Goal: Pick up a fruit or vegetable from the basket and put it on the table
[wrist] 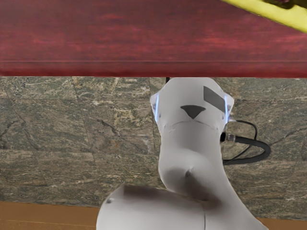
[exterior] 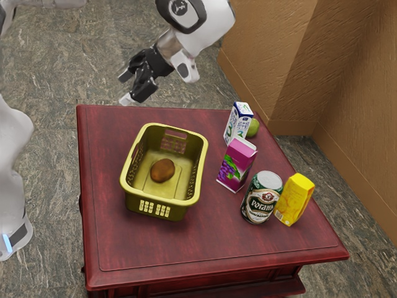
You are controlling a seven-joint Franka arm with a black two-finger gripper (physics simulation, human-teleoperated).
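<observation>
Inside the yellow-green plastic basket [exterior: 164, 200] with slotted walls lies a brown, rounded fruit or vegetable [exterior: 163, 171], resting on the basket's floor. The basket stands upright on a dark red wooden table [exterior: 155, 251]. Toward the exterior view's right stands a group of goods. A green, white and silver metal can [exterior: 261, 197] reads "РОГАНЬ" in Cyrillic capitals across its label, below a red emblem. Just beside it, a yellow carton [exterior: 295, 198] leans to one side; its small print is too fine to read. Near the can, a purple carton [exterior: 237, 164] shows grapes and green leaves. Behind that, a white carton with blue and green lettering [exterior: 237, 124] stands upright, its words not readable, and partly hides a round green fruit [exterior: 253, 128].

Raised near the table's edge, apart from the basket, the black two-finger gripper [exterior: 126, 87] has its fingers spread wide, with nothing between them. The wrist view shows the table's edge, a strip of the basket's rim, the white robot base [wrist: 192, 134] with blue lights, a black cable [wrist: 261, 149] and grey-green stone flooring [wrist: 72, 143].
</observation>
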